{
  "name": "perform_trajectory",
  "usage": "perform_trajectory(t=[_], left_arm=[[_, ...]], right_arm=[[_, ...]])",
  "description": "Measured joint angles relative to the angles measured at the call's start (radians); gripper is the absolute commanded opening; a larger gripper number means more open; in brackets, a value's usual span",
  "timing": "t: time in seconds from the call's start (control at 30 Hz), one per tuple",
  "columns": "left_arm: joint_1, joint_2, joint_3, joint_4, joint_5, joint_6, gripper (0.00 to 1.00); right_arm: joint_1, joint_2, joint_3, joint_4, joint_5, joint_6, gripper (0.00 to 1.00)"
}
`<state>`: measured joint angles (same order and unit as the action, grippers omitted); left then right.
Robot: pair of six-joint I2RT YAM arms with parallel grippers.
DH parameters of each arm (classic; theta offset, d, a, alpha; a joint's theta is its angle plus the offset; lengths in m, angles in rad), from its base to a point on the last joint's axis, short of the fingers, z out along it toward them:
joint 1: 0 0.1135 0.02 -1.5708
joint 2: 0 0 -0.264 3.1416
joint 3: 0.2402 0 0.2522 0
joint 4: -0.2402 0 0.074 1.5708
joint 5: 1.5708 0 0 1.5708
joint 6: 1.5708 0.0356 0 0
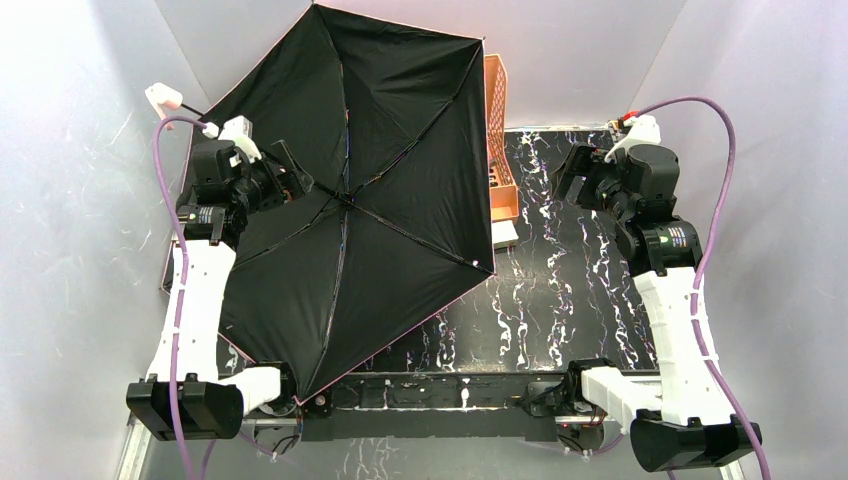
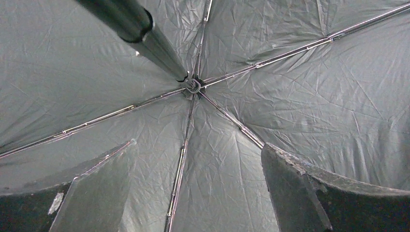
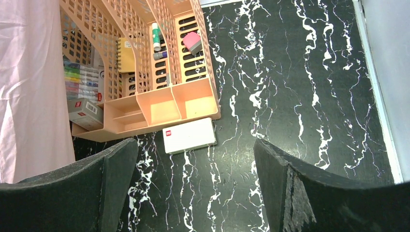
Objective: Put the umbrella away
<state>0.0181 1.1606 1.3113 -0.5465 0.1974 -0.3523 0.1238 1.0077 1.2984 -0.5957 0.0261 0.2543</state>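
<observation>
Both jaws gape empty; the umbrella (image 1: 400,150) is fully open, black underside and thin ribs showing, pink edge.

Overhead view: I see a table (image 1: 560,290) with a black top veined in white, filling the lower centre and right of the frame. Pale grey panels close it in: a left wall (image 1: 70,150), a right wall (image 1: 780,120) and a back wall (image 1: 580,50) along the top, each showing soft, streaky glare. Right wrist view: the marbled top meets pale wall at the frame's right edge.
</observation>
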Motion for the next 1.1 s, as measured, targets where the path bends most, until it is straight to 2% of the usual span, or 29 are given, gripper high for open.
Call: perform_trajectory(t=[0.87,0.97,1.1], left_arm=[[0.001,-0.026,0.000,0.018,-0.023,0.040,0.98],[0.001,-0.037,0.000,0.019,-0.033,0.048,0.93],[0.001,-0.043,-0.002,0.041,-0.034,0.055,0.92]], right_arm=[[0.000,-0.002,0.000,0.000,-0.008,0.001,0.98],[0.000,-0.002,0.000,0.000,-0.040,-0.003,0.99],[-0.003,-0.005,0.000,0.025,-0.142,-0.028,0.99]])
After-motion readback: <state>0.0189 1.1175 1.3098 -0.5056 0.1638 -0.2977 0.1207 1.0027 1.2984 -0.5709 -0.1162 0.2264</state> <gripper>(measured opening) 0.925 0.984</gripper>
